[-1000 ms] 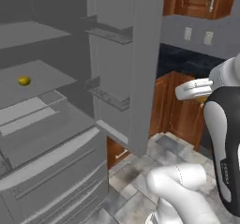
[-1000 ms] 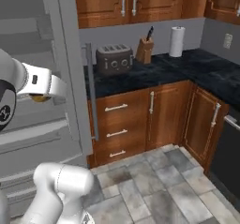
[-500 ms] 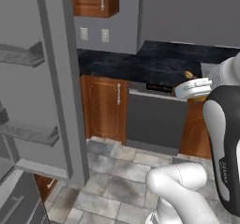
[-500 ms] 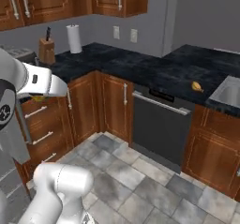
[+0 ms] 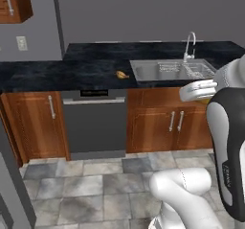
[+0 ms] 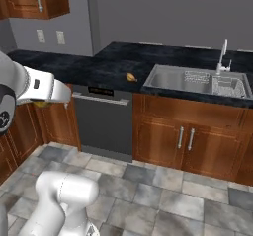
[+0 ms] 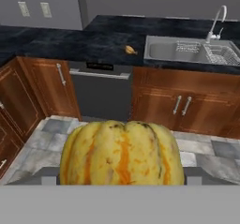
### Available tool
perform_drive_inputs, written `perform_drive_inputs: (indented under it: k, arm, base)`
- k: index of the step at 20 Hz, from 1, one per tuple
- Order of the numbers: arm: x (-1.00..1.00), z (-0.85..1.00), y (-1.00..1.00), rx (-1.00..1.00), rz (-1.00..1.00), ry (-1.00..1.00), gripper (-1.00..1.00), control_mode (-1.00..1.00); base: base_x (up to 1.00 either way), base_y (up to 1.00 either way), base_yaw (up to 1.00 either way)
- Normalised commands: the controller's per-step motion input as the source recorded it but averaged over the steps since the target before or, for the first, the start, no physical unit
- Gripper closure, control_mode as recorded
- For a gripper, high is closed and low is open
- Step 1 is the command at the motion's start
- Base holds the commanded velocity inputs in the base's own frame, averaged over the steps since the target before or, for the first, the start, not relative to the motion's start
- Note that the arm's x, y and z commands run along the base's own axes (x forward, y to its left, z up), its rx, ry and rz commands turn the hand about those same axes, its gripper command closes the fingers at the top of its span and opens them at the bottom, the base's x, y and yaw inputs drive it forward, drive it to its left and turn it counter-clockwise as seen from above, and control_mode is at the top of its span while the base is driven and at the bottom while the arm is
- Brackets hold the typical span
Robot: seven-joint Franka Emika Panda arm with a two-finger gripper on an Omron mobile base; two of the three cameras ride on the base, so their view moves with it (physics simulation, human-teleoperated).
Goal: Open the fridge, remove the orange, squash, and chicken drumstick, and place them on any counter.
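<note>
So we're looking at the sink side of the kitchen. The end effector (image 7: 121,183) has its fingers spread wide around the squash (image 7: 122,153), a fat yellow one with orange stripes, and it takes up the whole lower middle of the hand view, so we'd call it clamped on that. From the right base view we can just catch a bit of yellow tucked under the white arm on the left, held out over the tiled floor (image 6: 163,180), well short of the cabinets.

The chicken drumstick (image 5: 122,74) is already lying on the black desk (image 5: 57,72), just left of the steel sink (image 5: 167,71) and near the front edge. It sits roughly above the right end of the dark dishwasher (image 5: 94,122). Same spot shows in the right base view, with the tap (image 6: 222,57) at the far side of the sink.

Wooden cabinet doors (image 5: 170,125) run under the sink, and more sit left of the dishwasher. There's a pale wall outlet (image 5: 21,43) above the desk on the left.
</note>
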Motion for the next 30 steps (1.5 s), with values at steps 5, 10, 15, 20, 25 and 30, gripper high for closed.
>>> perform_drive_inputs:
  k: [5, 10, 15, 20, 25, 30]
  arm:
    - [0.0, 0.0, 0.0, 0.0, 0.0, 0.0, 1.0, 1.0]
    - [0.0, 0.0, 0.0, 0.0, 0.0, 0.0, 1.0, 1.0]
    - [0.0, 0.0, 0.0, 0.0, 0.0, 0.0, 1.0, 1.0]
    - [0.0, 0.0, 0.0, 0.0, 0.0, 0.0, 1.0, 1.0]
    - [0.0, 0.0, 0.0, 0.0, 0.0, 0.0, 1.0, 1.0]
    - [0.0, 0.0, 0.0, 0.0, 0.0, 0.0, 1.0, 1.0]
  base:
    - [0.0, -0.04, -0.05]
    - [0.61, 0.07, 0.0]
    - [1.0, 0.02, 0.0]
    - [1.0, 0.13, 0.0]
    - [0.88, 0.34, 0.0]
    - [0.72, 0.41, 0.0]
